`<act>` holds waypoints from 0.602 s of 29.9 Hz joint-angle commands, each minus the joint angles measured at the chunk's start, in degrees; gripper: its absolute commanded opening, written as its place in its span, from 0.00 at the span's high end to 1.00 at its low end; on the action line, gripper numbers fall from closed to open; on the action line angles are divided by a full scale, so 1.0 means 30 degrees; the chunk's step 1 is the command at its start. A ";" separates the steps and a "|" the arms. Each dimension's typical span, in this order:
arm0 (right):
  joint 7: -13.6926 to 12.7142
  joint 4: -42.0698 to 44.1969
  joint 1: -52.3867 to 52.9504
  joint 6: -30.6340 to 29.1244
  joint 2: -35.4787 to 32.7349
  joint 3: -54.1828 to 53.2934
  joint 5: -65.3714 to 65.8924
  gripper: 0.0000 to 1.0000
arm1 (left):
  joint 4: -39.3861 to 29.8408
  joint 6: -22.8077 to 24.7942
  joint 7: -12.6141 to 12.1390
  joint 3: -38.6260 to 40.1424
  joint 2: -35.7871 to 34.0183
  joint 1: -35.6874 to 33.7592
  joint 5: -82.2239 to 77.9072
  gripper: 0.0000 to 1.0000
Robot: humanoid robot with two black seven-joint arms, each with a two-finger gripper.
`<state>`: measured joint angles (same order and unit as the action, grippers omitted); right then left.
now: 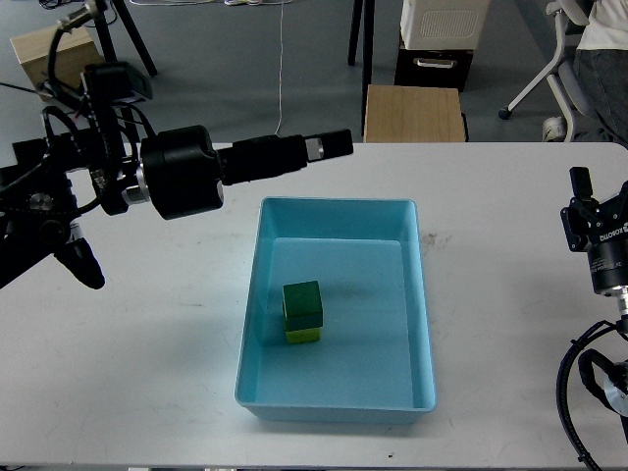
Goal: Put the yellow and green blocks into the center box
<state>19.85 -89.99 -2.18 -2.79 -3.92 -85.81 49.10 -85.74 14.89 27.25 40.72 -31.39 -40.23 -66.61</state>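
The light-blue tray (422,294) lies at the middle of the white table. Inside it, left of centre, the dark green block (302,301) sits on top of the yellow block (301,335), of which only a low strip shows. My left arm reaches in from the left, and its gripper (337,143) hovers beyond the tray's far left corner, holding nothing I can see. It is dark and side-on, so its fingers cannot be told apart. My right gripper (583,186) is at the right table edge, away from the tray, and its fingers are unclear.
A tan wooden stool top (412,113) stands just behind the table's far edge. A tan box (44,54) is on the floor at far left. An office chair (559,59) and a dark cabinet (432,64) are further back.
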 commanded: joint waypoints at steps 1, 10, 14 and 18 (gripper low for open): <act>-0.1280 0.0287 0.0814 -0.0707 -0.0070 0.0448 -0.6766 0.01 | 0.0074 -0.1505 -0.0383 0.2272 0.1084 0.3792 0.4141 0.00; -0.2807 0.0844 -0.0705 -0.4780 -0.0071 0.0126 -1.6447 0.01 | 0.0191 -0.1271 -0.0763 0.4503 0.4601 0.9804 1.6101 0.00; -0.2808 0.0845 -0.1731 -0.4958 0.0076 0.0096 -1.8529 0.01 | 0.0221 -0.1183 -0.0997 0.5002 0.5831 1.1269 2.0521 0.00; -0.2808 0.0845 -0.2787 -0.5309 0.0105 0.0096 -2.0580 0.01 | 0.0250 -0.0162 -0.1056 0.5003 0.6038 1.1944 2.3954 0.00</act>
<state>11.43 -87.45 -8.44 -18.02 -3.71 -85.51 -8.25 -85.10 12.00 24.27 55.69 -13.76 -6.00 -1.88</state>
